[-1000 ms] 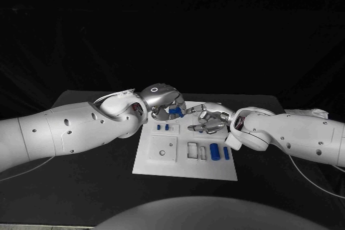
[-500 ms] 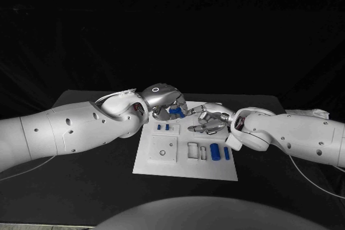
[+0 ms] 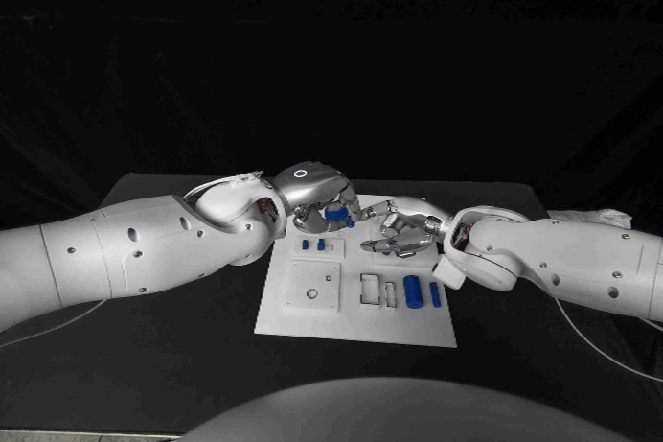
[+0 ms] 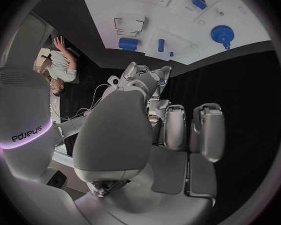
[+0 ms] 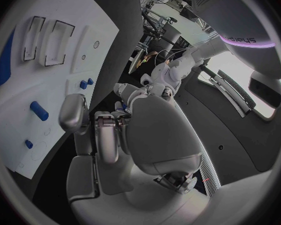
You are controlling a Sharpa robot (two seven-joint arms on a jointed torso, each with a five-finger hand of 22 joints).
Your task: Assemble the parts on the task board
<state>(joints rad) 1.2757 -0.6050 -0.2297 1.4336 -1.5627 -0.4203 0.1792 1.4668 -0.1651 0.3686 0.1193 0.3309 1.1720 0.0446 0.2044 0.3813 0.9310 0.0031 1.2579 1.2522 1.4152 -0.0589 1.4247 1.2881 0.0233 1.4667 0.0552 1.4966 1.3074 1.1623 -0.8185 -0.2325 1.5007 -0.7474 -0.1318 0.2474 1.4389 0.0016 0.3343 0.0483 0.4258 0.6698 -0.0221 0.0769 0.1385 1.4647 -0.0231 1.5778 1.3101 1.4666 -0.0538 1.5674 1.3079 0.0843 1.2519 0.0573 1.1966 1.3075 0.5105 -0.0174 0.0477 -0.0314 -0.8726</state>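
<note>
Head view, near to far. Task board [image 3: 297, 319], white, lies mid-tabletop [image 3: 152, 365]. Near edge of board: large blue cylinder [image 3: 412, 290] w/ slimmer blue bar [image 3: 434, 294] just beside it toward board's right edge; two open rectangular slots [image 3: 369, 289] to their left; raised square plate [image 3: 312, 287] nearer left edge. Behind plate, two small blue pegs [image 3: 312, 244] stand side by side.

Far edge of board: both hands meet, nearly touching. Left hand [image 3: 316, 195], fingers curled round a blue part [image 3: 336, 215], holds it above far-left area of board; the part's shape is mostly hidden by the fingers. Right hand [image 3: 398, 230], fingers bent inward; whether it grips anything cannot be told, as palm side is hidden.

Vs. 0.5 s ago: no clear shift in hands or parts; blue part sits marginally more exposed.

Left wrist view: blue gear-like piece [image 4: 222, 34] stands on board; the left hand's fingers [image 4: 206, 130] lie curled, their tips cut off from sight.
</note>
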